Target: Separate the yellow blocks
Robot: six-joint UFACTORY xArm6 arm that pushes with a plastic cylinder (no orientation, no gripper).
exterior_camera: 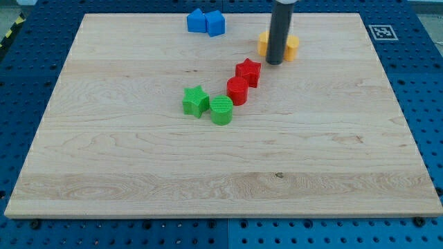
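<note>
Two yellow blocks sit close together near the view's top, right of centre: one (264,43) shows left of the rod, the other (292,46) right of it. Their shapes are partly hidden by the rod. My tip (275,62) stands directly in front of them, at the gap between the two, just below them in the view. Whether it touches them cannot be told.
A red star (248,71) lies just below-left of my tip, with a red cylinder (237,90) beside it. A green star (196,101) and a green cylinder (221,110) sit near the board's middle. Two blue blocks (205,22) rest at the top edge.
</note>
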